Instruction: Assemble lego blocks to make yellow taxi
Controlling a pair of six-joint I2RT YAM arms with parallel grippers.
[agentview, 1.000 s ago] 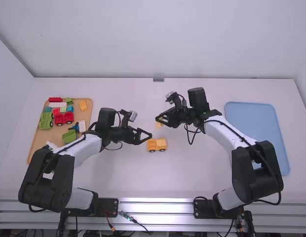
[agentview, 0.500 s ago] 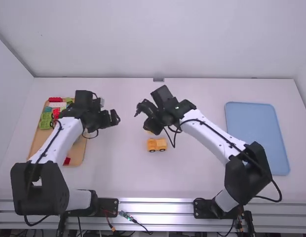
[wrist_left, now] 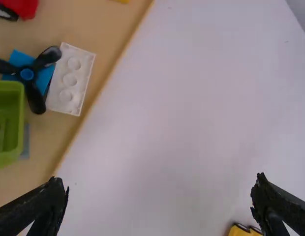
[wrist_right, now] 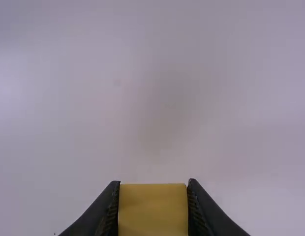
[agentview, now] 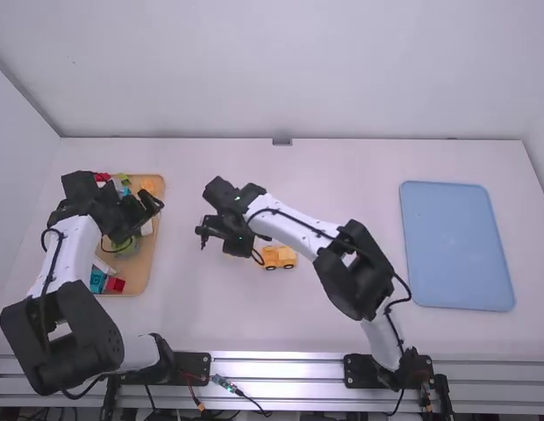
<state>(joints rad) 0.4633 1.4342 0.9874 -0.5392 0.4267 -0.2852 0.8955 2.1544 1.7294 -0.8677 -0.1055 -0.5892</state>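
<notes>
The right arm (agentview: 294,224) has swung across the middle toward the left half of the frame as the left arm (agentview: 68,250) has pulled back over the wooden tray (agentview: 143,265) at far left. From where I stand, the right gripper (wrist_right: 153,182) is closed on a yellow block (wrist_right: 152,210), its fingers flat to either side. The left gripper (wrist_left: 160,181) gapes wide, empty. The wheeled yellow taxi base (agentview: 279,256) sits unmoved at center frame, just beside the right arm's wrist. The build looks partway along: the held block probably still has to be set on the base, while the left arm seems bound for another piece, likely the yellow brick (agentview: 147,185) near the tray's top. Around them, a smooth white table (agentview: 202,320) carries a blue tray (agentview: 456,246) at right; a pale wall (agentview: 167,70) rises behind, and metal rails (agentview: 276,368) line the bottom edge.
</notes>
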